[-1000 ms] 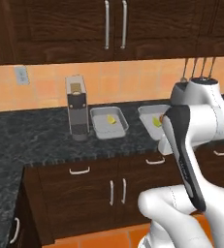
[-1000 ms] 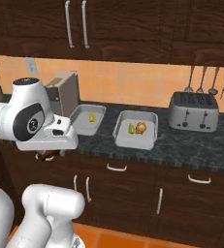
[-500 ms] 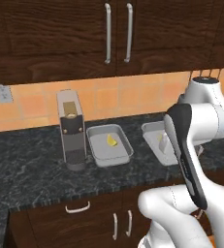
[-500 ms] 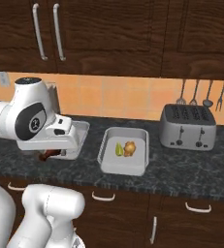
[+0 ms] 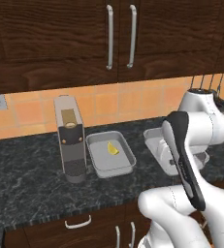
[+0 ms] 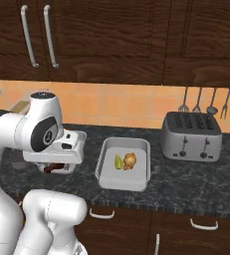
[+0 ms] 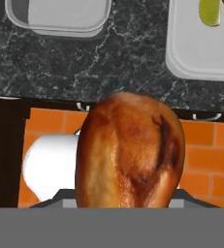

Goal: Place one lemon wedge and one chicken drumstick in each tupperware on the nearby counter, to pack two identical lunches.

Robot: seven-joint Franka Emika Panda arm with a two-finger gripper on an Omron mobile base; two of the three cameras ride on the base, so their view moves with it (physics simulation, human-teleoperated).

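Drumstick carried above the tabletop edge

End effector [image 6: 55, 167] clamped on drumstick [image 7: 130, 152]; left tupperware [image 5: 110, 154] holds a lemon wedge [image 5: 113, 148], right tupperware [image 6: 124, 164] holds wedge and drumstick.

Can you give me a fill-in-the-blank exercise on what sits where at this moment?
1. The tupperware beside the toaster holds a lemon wedge and a ____.
2. The tupperware beside the coffee machine holds only a ____.
3. In the hand view, the gripper's jaws carry a browned chicken ____.
4. Both tupperware rest on the marbled ____.

Missing words: chicken drumstick; lemon wedge; drumstick; counter
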